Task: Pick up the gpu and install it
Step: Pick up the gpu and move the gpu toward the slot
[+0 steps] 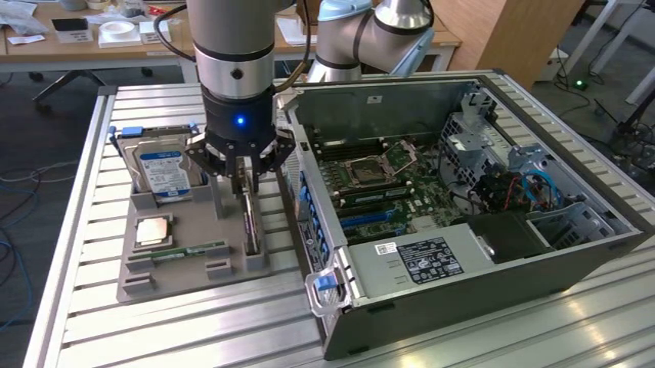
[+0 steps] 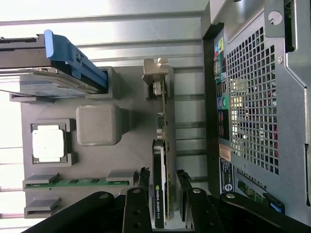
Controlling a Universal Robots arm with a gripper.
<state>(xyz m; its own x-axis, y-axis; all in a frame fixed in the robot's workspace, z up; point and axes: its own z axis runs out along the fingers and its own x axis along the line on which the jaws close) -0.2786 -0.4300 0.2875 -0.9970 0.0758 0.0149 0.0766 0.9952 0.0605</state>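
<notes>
Although the claw (image 1: 245, 184) stands at the gpu (image 1: 251, 222), no pickup is evident. The card sits upright on edge in its slot of the grey tray (image 1: 143, 280) and does not appear lifted.

Progress: approach made; grasp, lift and installation all outstanding. In the exterior view the case (image 1: 440, 284) lies open on its side at three o'clock of the tray, with the board (image 1: 389, 180) exposed. As far as can be made out, no card sits in its expansion slots.

Claw state: part open. In the wrist view the two fingers (image 2: 137, 206) stand one to each flat face of the gpu (image 2: 163, 160), with a sliver of gap showing between each tip and the card. Judgement: straddling, not gripping.

Position of card relative to claw: directly below and between the jaws, its long edge in line with the gap. The fingers flank the black cooler section, away from the pale bracket (image 2: 156, 77) at the card's other end. In the exterior view the card runs from under the claw toward six o'clock. The tips appear to reach the card's upper edge; how far down its faces they go cannot be told.

Other tray contents appear untouched. The hard drive (image 1: 164, 172) is at ten o'clock of the card, the cpu (image 1: 153, 230) at nine o'clock and the memory stick (image 1: 189, 251) at eight o'clock.
</notes>
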